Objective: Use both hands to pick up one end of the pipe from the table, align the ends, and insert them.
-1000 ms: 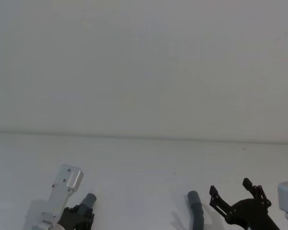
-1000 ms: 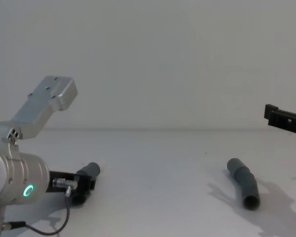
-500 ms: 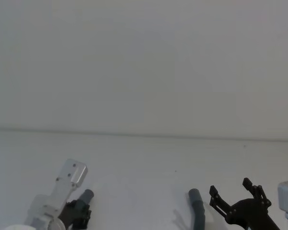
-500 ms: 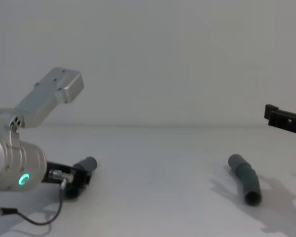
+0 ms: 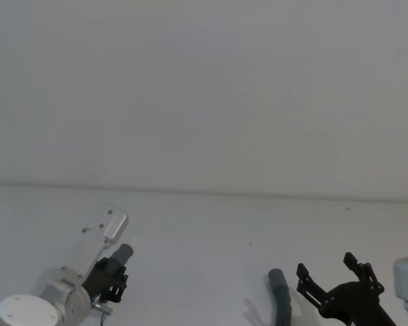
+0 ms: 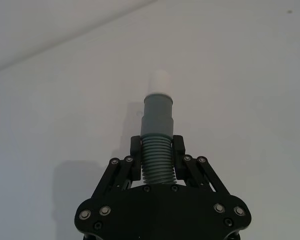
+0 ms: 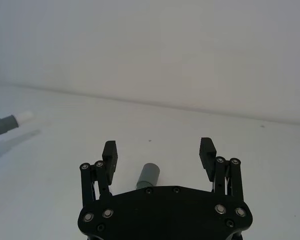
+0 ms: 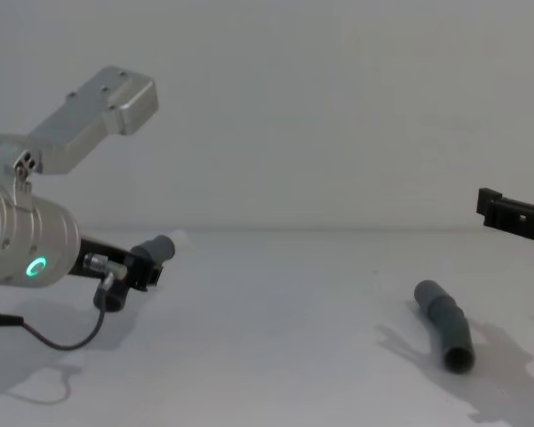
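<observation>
Ribs of the tipped pipe (image 6: 157,127) are clamped between the closed fingers of the left gripper (image 6: 156,149), low on the robot's left, with the white tip (image 6: 161,81) sticking out forward. As far as the chest view lets me judge, this pipe hangs clear of the table (image 8: 285,365). The right gripper (image 7: 157,148) hovers on the right with its fingers spread wide and nothing between them, well above and to the right of the second pipe (image 8: 445,325), which lies flat on the table, well apart from the held one.
</observation>
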